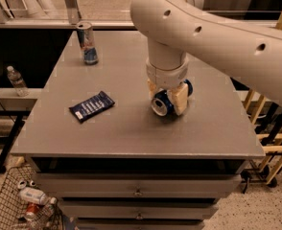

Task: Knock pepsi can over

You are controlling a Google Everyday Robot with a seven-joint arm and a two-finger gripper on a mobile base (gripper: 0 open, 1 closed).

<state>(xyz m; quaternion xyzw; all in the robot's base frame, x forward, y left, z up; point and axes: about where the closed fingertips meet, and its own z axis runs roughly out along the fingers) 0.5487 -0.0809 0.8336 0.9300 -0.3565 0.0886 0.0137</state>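
The gripper (166,97) sits low over the middle of the bench (131,131), its fingers (180,99) opening around the pepsi can (159,104), which lies tipped with its silver top toward the camera. A slim can (87,43) stands far left, and a dark packet (91,106) lies nearer.

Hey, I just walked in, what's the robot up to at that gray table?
The robot's arm reaches down, its gripper right at the pepsi can near the middle of the gray table. The can appears tipped on its side, silver top toward the camera, so the knock-over looks done. A taller slim can stands upright at the back left corner, and a dark snack packet lies flat, both untouched.
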